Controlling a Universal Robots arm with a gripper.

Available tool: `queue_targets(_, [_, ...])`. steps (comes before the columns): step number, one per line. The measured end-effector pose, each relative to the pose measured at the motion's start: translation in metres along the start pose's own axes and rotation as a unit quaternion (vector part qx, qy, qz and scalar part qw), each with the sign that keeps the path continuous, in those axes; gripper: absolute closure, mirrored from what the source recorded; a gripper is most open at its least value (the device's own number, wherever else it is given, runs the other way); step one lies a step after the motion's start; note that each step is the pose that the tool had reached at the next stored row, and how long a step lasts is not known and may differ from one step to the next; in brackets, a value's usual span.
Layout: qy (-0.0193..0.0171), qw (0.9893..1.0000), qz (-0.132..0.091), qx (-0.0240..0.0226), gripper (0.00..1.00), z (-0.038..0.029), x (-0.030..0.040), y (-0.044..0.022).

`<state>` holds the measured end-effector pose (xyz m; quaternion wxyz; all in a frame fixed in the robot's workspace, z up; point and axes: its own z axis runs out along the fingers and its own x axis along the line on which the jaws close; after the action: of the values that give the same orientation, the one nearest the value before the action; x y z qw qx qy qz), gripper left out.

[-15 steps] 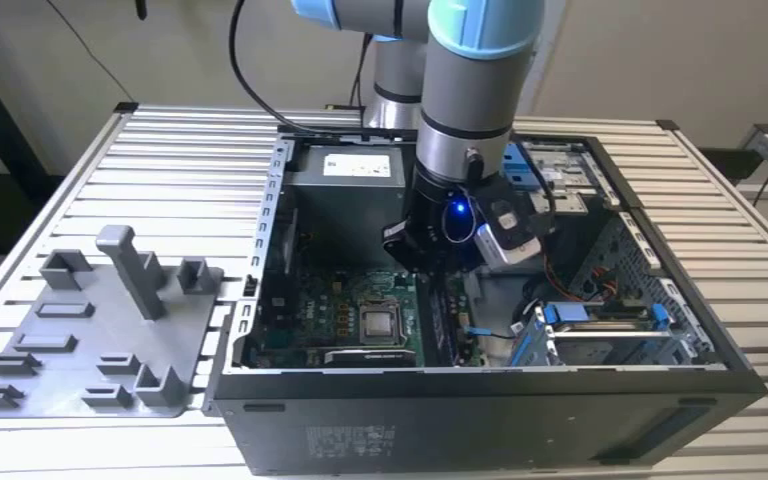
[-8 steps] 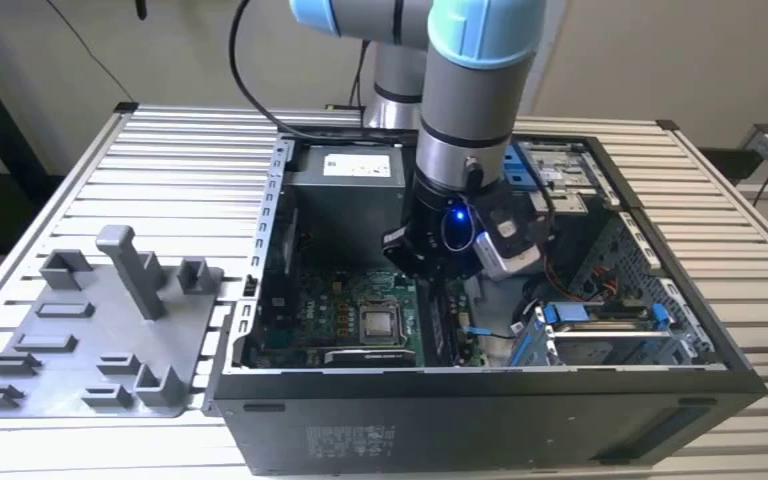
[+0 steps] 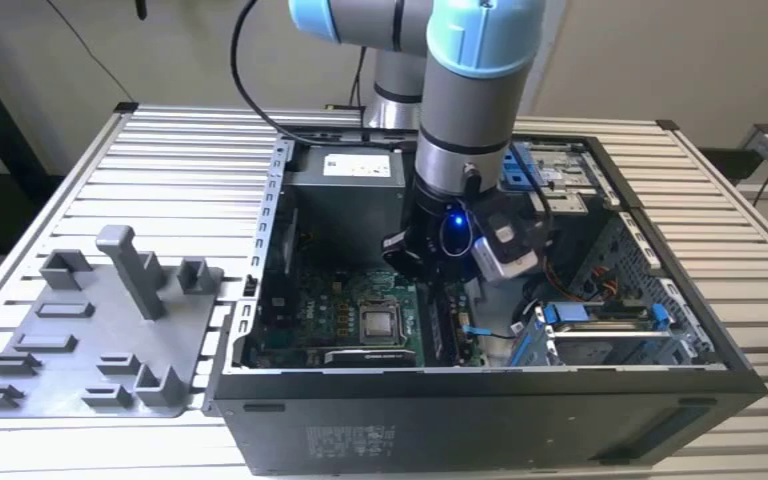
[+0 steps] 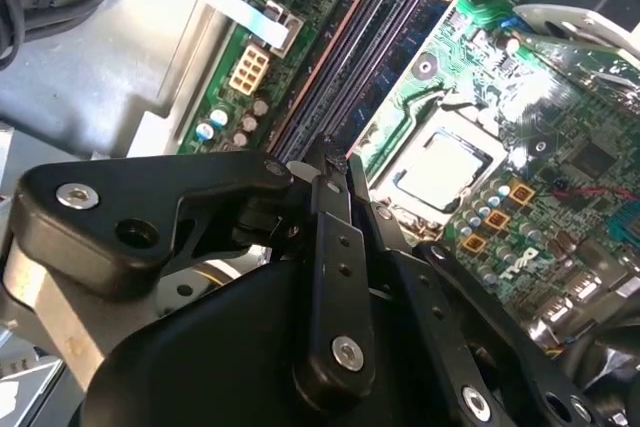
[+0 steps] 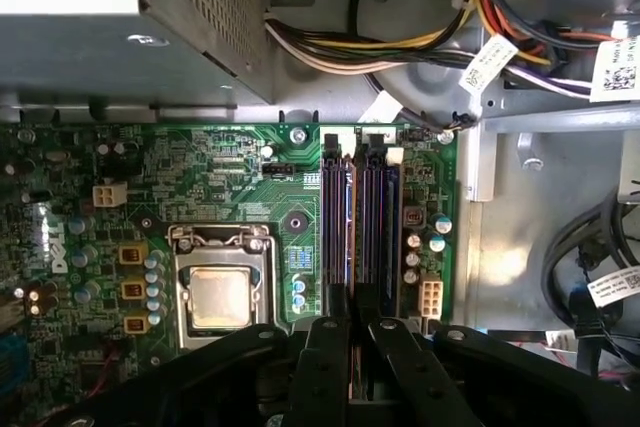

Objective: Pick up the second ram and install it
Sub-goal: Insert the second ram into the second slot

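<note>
While the black pincer (image 5: 352,332) hangs inside the open black computer case (image 3: 491,385), its fingers (image 4: 335,187) stand nearly together over the long dark memory slots (image 5: 362,227) on the green motherboard (image 5: 220,187); whether they grip the second ram I cannot tell. Left on the slatted tabletop (image 3: 171,150) in the exterior view sits a grey plastic fixture tray (image 3: 91,340).

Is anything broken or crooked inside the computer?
Nothing stands out. The gripper sits low over the memory slots on the motherboard, which lie straight and parallel. The processor sits square in its socket, and the cables look bundled, not torn.
</note>
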<state>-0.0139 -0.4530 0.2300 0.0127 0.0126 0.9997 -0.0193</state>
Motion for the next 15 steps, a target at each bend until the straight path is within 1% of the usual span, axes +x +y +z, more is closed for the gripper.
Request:
queue_targets(11, [-0.0001, 1.0, 0.0, 0.0007, 0.86, 0.0068, 0.0002, 0.0003])
queue_targets(15, [0.0, 1.0, 0.0, 0.0013, 0.86, 0.007, 0.0003, 0.0002])
